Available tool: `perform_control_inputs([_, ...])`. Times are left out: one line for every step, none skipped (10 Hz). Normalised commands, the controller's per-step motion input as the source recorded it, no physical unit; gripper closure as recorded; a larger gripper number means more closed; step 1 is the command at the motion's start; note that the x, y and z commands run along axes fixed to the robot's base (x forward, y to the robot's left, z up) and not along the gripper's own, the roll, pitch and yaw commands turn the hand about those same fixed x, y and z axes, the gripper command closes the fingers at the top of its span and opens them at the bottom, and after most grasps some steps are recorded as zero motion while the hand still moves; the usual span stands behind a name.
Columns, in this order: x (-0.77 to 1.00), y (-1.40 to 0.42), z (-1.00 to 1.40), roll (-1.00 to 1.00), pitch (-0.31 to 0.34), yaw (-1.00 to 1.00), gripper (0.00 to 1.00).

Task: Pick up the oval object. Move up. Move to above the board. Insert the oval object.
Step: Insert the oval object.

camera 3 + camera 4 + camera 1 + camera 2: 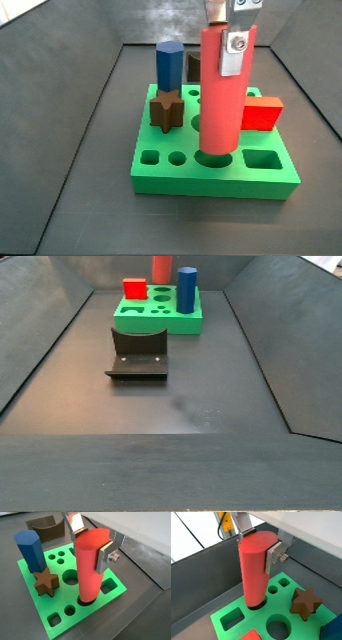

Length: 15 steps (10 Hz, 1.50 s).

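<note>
The oval object (90,567), a tall smooth red peg, is held upright with its lower end just above a hole of the green board (90,621). In both wrist views my gripper (260,546) is at the peg's top, its silver fingers pressed on opposite sides, shut on it. In a side view the oval object (221,100) hangs just above the board (214,185) near its front edge, with the gripper (230,50) on its upper part. In a side view from far off, the oval object (162,268) and the board (167,324) sit at the back of the bin.
A blue hexagonal prism (168,65), a brown star (166,110) and a red cube (263,112) sit in the board. The dark fixture (139,351) stands on the floor right beside the board. Grey bin walls enclose the floor.
</note>
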Motion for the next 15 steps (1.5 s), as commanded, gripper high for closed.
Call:
perform_control_inputs([0.02,0.00,0.00,0.00,0.000,0.00,1.00])
perform_control_inputs([0.09,-0.13,-0.40,0.07,-0.004,0.00,1.00])
perform_control_inputs([0.05,-0.07,-0.37,0.00,-0.053,0.00,1.00])
perform_control_inputs([0.05,0.00,-0.06,0.00,0.000,0.00,1.00])
perform_control_inputs([0.02,-0.05,-0.27,0.01,-0.011,0.00,1.00])
perform_control_inputs([0.01,-0.15,-0.50,0.00,-0.104,0.00,1.00])
perform_control_inputs([0.00,0.00,-0.20,0.00,-0.011,0.00,1.00])
perform_control_inputs([0.00,0.00,-0.29,0.00,-0.027,-0.04,1.00])
perform_control_inputs([0.01,0.03,-0.17,0.03,0.000,-0.04,1.00])
perform_control_inputs([0.06,0.07,-0.18,0.16,0.026,-0.06,1.00])
perform_control_inputs([0.12,0.11,-0.10,0.19,0.077,-0.11,1.00])
perform_control_inputs([0.12,0.11,-0.05,0.15,0.071,-0.10,1.00])
perform_control_inputs([0.01,0.03,-0.07,0.09,0.014,-0.13,1.00])
perform_control_inputs([-0.01,-0.05,-0.35,0.31,0.000,-0.15,1.00])
perform_control_inputs([-0.15,-0.15,-0.12,0.50,0.034,-0.13,1.00])
